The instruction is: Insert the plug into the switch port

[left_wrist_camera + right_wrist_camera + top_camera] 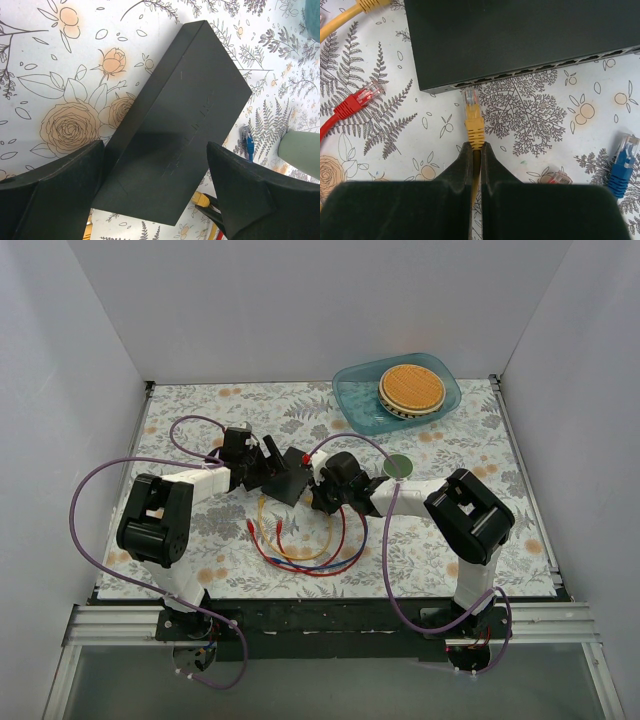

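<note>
Flower-printed cloth covers the worktop, which is walled in white on three sides. Both arms reach from the near edge toward the middle. At the far right corner sits a teal tray holding a round, waffle-patterned disc.

Between the two wrists lies the switch box, flat and matte black, turned at an angle to the worktop's edges. The left pincer is at its left side. In the left wrist view the box runs up and away between the fingers, and the left pincer is clamped across its near end, one finger against each side.

The right pincer comes at the box from the right. Loops of yellow, red and blue cables lie on the worktop nearer the arm bases.

In the right wrist view the right pincer is pressed together on the tail of the yellow plug, which points straight at the box. A row of sockets runs along the box's facing edge. The plug's clear tip sits right at the mouth of the switch port near the left end of that row, its body outside. A red plug lies loose to the left and a blue plug to the right.
</note>
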Controlling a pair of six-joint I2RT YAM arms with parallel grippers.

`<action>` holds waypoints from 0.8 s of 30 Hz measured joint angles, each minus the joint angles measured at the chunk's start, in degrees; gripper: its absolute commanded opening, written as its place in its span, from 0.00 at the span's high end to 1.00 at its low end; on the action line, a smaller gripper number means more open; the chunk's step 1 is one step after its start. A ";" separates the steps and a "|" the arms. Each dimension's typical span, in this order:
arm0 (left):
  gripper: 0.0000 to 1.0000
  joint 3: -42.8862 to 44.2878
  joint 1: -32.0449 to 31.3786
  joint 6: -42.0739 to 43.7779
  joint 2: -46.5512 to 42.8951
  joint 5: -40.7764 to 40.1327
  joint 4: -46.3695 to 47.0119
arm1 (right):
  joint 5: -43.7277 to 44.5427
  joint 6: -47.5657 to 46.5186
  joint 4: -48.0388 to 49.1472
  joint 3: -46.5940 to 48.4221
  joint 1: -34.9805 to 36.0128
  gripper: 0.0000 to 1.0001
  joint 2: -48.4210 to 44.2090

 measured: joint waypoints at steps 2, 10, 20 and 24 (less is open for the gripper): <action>0.16 0.00 0.00 0.00 0.00 0.02 0.00 | 0.09 0.00 0.02 0.00 0.09 0.99 0.00; 0.16 0.00 0.00 0.00 0.00 0.07 -0.02 | 0.42 -0.04 0.04 0.00 0.83 0.99 0.00; 0.16 0.02 -0.42 0.00 0.00 0.09 -0.09 | 2.16 -0.13 -0.22 0.37 1.14 0.99 0.02; 0.16 0.09 -0.42 0.02 0.00 0.09 -0.22 | 2.80 -0.15 -1.53 1.38 1.16 0.99 0.17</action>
